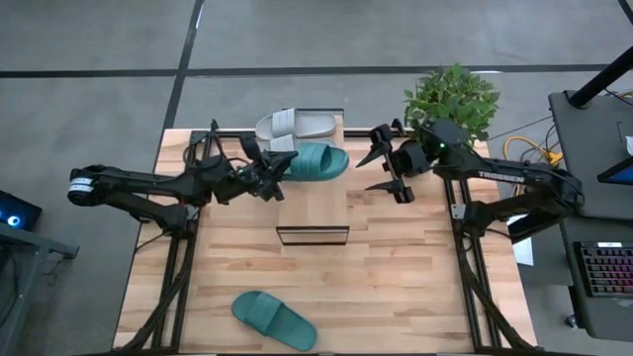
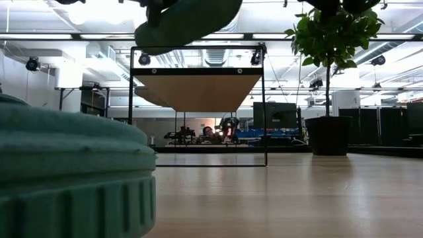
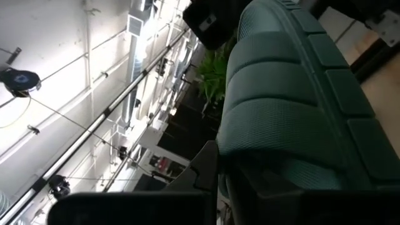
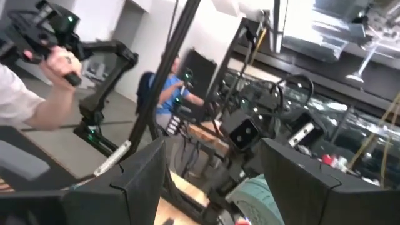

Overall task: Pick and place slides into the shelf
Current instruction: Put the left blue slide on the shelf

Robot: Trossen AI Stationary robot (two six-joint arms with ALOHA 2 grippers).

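Note:
In the high view my left gripper (image 1: 277,168) is shut on a teal slide (image 1: 318,160) over the far half of the shelf (image 1: 313,208), a narrow wood-topped rack on a thin dark frame. The low view shows that slide (image 2: 188,23) up in the air above the shelf top (image 2: 198,92). A pale grey-white slide (image 1: 297,126) lies on the shelf's far end. A second teal slide (image 1: 274,319) lies sole down on the table near its near edge and fills the low view's left (image 2: 66,178). My right gripper (image 1: 388,168) hangs open to the right of the shelf, touching nothing. My left gripper holds the teal slide by its left end (image 1: 290,164), pinched between the two fingers, which come level from the table's left. The slide is lifted clear above the shelf top and tilted. In the left wrist view its ribbed side (image 3: 294,94) runs on past the fingers (image 3: 203,172).
A potted plant (image 1: 451,97) stands at the table's far right corner, just behind my right arm. Bare wood lies on both sides of the shelf and between it and the near teal slide. Beyond the table a person's hand (image 4: 56,69) holds a controller.

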